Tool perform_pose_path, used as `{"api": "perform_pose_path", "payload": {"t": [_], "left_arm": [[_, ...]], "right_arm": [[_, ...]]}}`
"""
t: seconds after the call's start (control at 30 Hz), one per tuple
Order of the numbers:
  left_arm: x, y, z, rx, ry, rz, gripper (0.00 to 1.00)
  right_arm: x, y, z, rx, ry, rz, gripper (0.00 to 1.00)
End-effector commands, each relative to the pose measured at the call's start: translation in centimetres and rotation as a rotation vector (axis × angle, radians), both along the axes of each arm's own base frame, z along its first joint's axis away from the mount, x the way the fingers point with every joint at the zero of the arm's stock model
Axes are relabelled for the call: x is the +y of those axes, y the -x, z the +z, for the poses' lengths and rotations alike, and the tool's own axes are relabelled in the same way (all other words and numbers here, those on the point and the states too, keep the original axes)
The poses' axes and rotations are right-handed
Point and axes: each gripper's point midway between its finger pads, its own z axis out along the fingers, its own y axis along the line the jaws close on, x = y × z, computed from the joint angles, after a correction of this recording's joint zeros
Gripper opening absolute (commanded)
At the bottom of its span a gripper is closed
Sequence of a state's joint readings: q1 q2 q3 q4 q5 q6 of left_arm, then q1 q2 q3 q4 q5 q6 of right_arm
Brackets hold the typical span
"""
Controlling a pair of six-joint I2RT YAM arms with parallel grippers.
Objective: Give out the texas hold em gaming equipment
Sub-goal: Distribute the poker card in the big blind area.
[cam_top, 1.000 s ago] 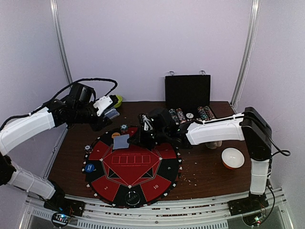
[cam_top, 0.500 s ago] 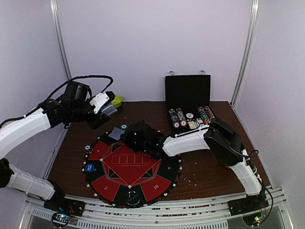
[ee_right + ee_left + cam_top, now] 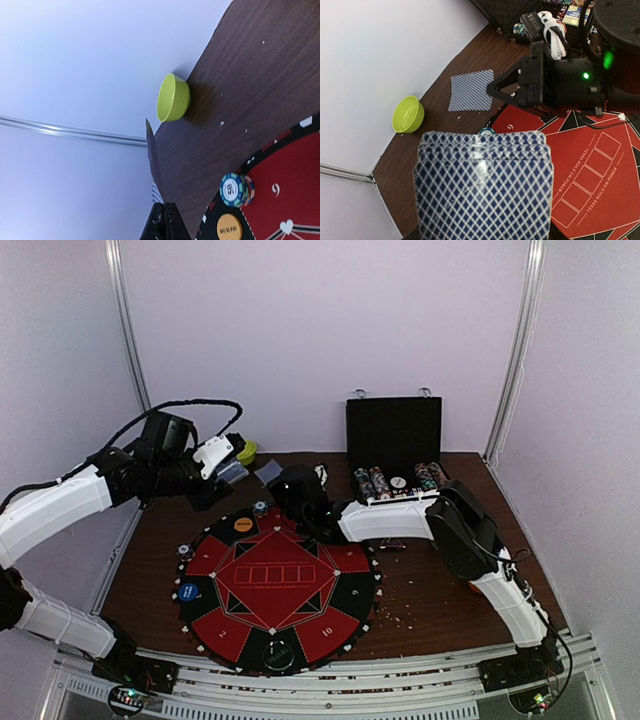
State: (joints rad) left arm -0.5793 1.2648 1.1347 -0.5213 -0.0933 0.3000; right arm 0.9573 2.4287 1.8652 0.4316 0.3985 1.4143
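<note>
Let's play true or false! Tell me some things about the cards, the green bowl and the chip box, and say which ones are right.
1. The right gripper pinches a single card. True.
2. The green bowl sits on the red and black mat. False: it stands on the bare table by the back wall, off the mat.
3. The left gripper holds a fan of cards with their patterned backs showing. True.
4. The chip case is closed. False: its lid stands up, and chips show inside.
</note>
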Motion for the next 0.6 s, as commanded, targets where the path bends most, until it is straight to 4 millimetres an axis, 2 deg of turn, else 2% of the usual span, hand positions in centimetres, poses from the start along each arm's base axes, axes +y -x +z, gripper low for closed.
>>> {"api": "perform_pose_path", "payload": {"t": [0.0,0.03,0.1,0.23,0.43,0.57], "left_arm": [[-0.4,-1.1,1.5,-0.057,0.025,-0.002,0.51],[-0.4,-1.2,1.5,-0.057,0.023,-0.001,0.51],[-0.4,-1.2,1.4,-0.056,0.016,-0.002,0.51],[-0.3,-1.3,1.0,-0.051,0.007,0.000,0.51],[-0.4,-1.4,0.7,-0.042,0.001,-0.005,0.51],[-0.4,-1.4,0.8,-0.047,0.001,-0.007,0.51]], "right_arm": [[-1.8,-3.0,-2.2,0.049,0.024,-0.130,0.00],[-2.1,-3.5,-3.1,0.066,0.029,-0.148,0.00],[-2.3,-4.4,-3.3,0.079,0.009,-0.177,0.00],[-3.2,-5.4,-5.3,0.110,0.008,-0.225,0.00],[-3.2,-4.9,-9.7,0.199,0.000,-0.237,0.00],[-3.0,-4.7,-10.7,0.220,0.002,-0.228,0.00]]}}
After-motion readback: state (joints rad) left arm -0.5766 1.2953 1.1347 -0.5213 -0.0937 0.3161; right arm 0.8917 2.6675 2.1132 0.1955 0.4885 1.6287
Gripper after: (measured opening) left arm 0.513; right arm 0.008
